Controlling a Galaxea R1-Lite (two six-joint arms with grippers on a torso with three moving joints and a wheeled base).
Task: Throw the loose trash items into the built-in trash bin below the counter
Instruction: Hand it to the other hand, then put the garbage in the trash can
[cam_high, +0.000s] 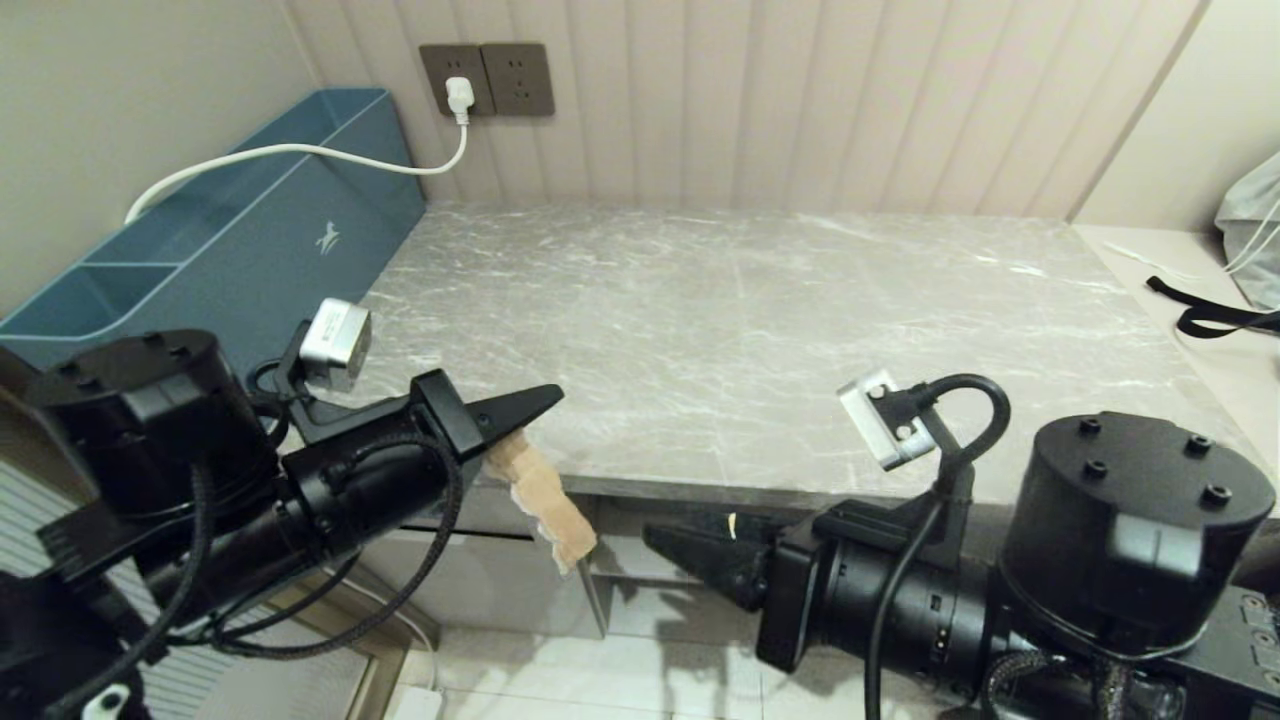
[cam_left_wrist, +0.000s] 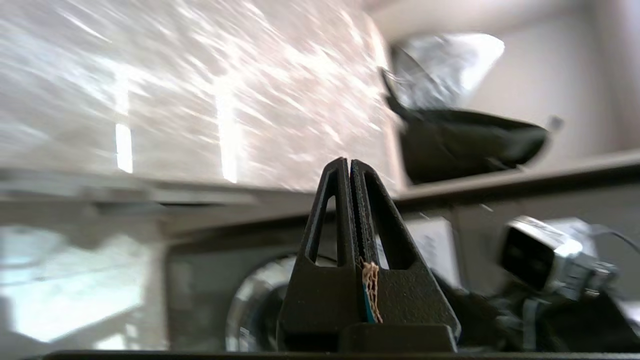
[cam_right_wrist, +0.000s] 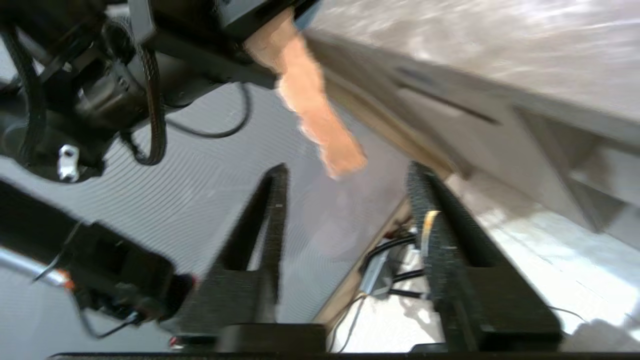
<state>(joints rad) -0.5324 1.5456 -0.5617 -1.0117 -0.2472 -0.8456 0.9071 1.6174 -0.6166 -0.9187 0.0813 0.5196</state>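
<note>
A torn brown cardboard scrap (cam_high: 545, 500) hangs in front of the grey marble counter (cam_high: 750, 330), just off its front edge. My left gripper (cam_high: 545, 400) is shut on the scrap's upper end. In the left wrist view the scrap's teal-sided edge (cam_left_wrist: 370, 290) shows pinched between the closed fingers of the left gripper (cam_left_wrist: 349, 165). My right gripper (cam_high: 660, 545) sits lower, below the counter edge, pointing at the scrap. It is open (cam_right_wrist: 348, 170) and holds nothing; the scrap (cam_right_wrist: 310, 100) dangles just beyond its tips. A thin pale sliver (cam_right_wrist: 429, 225) clings to one finger. The trash bin is out of view.
A long blue-teal box (cam_high: 230, 240) stands against the left wall. A white cable (cam_high: 300, 152) runs over it from the plug (cam_high: 458, 98). A black strap (cam_high: 1200, 315) lies on the side surface at right. A beige cabinet front (cam_high: 480, 590) and pale floor tiles (cam_high: 600, 670) lie below.
</note>
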